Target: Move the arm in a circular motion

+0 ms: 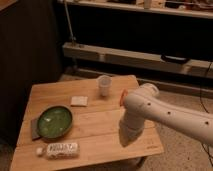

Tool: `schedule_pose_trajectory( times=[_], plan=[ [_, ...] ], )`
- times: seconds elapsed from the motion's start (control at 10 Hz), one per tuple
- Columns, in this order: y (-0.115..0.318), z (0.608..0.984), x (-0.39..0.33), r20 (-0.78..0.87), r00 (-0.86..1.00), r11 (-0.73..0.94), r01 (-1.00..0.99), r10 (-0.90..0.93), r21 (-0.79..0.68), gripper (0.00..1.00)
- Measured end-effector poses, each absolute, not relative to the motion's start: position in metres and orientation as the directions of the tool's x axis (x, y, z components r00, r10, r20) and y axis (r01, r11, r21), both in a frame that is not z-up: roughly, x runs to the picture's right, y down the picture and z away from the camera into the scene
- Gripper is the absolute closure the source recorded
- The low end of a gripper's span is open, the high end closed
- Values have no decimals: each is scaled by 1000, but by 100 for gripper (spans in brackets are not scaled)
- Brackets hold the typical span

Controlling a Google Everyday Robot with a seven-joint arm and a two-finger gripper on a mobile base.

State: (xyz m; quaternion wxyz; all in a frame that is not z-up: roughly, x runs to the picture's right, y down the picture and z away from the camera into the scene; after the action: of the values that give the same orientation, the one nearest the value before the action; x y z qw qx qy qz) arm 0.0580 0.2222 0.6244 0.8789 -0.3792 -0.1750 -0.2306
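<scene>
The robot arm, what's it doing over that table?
The white arm reaches in from the right, bends at its elbow and points its tapered tip down over the right front part of the table. Its job is only to draw a circle in the air, not to grab things. The gripper shows in this view as that tip. A cup, a green bowl, a white pad and a bottle lying on its side sit on the table, away from the tip.

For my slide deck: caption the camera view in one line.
White arm bends down over a wooden table, its gripper low near the front edge, right of a green bowl.
</scene>
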Motion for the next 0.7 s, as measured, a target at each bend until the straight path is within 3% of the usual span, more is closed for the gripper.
schedule_pose_trajectory(
  times=[0.4,0.7],
  plan=[
    [181,637,-20,495,799,607,590,-342,-532,100],
    [189,640,-84,545,722,542,686,-425,-485,100]
  ],
)
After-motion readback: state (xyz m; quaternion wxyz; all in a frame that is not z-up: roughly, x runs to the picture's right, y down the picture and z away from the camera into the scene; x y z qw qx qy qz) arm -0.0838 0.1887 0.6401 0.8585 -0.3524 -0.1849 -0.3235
